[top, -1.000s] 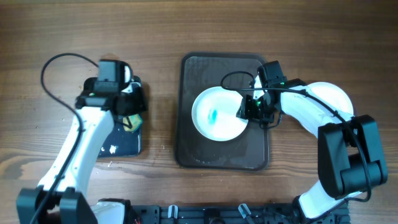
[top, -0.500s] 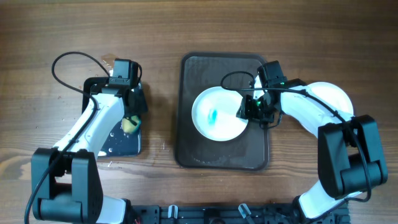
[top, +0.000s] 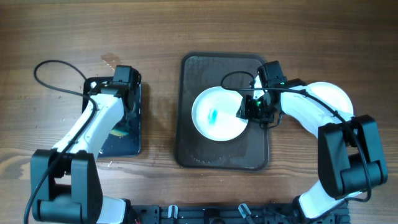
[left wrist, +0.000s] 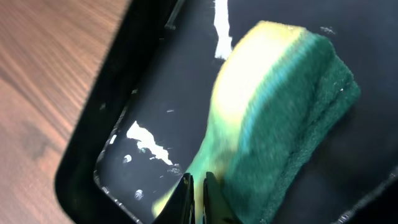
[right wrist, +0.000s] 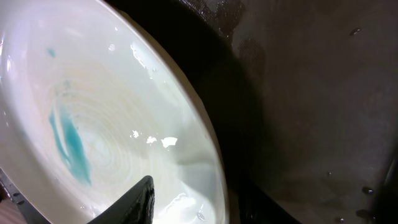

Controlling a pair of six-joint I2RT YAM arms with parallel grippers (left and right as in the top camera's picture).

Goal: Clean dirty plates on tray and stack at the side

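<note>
Two trays lie on the brown wooden table (top: 186, 31). On the left, the small black plastic tray (top: 129, 147) holds the soft yellow and green sponge (left wrist: 280, 112). The left gripper (left wrist: 196, 194) hangs at the sponge's near edge with its fingers pressed together; whether they nip a corner of the foam I cannot tell. In the middle, the dark brown rectangular tray (top: 189, 143) carries one round white plate (top: 208, 99), marked with a blue-green smear (top: 213, 116) near its centre. The plate looks stiff and glossy, so it is likely slippery and would break if dropped; its thin rim is the one good place to take hold. The right gripper (top: 250, 109), still part open, straddles that rim on the plate's right side, one fingertip on the inner face and the other hidden. The tray's low rim runs close there, so the plate would likely need lifting over it, not sliding. Bare tray floor lies far and near of the plate, and open table between the two trays gives the left arm room to cross. Right of the tray, a second white plate (top: 333, 93) sits on the table, partly under the right arm, so room there is tight.
</note>
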